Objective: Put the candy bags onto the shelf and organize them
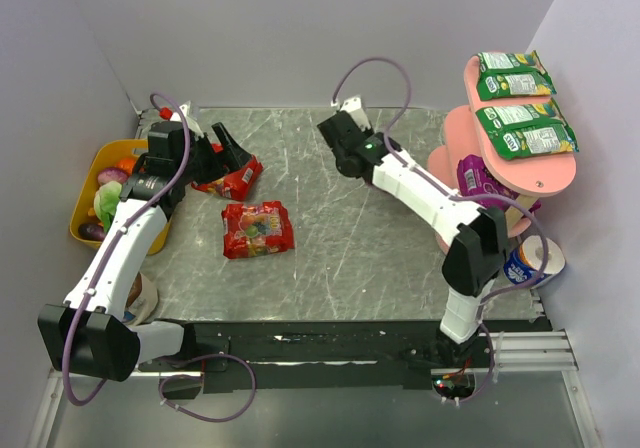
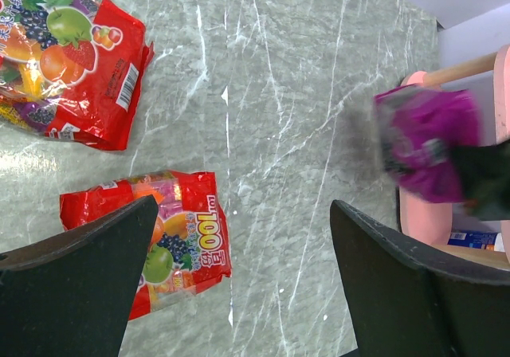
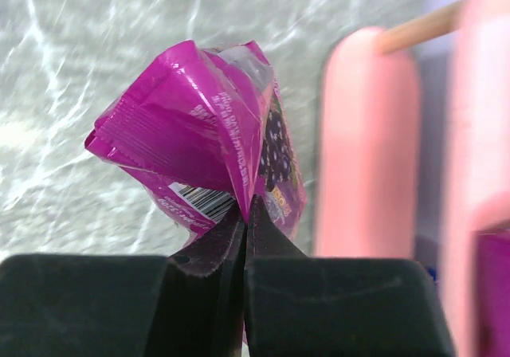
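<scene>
A yellow bowl (image 1: 78, 211) of toy vegetables (image 1: 106, 204) sits at the table's (image 1: 350, 258) left edge. A blue-and-white container (image 1: 522, 265) stands at the near right.

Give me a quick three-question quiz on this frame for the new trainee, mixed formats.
1. How many red bags lie on the table?
2. True or false: both green bags lie on the top tier of the shelf.
3. The right gripper is shut on: A) a red bag, B) the purple bag, C) nothing.
Key: 1 two; 2 true; 3 B.
</scene>
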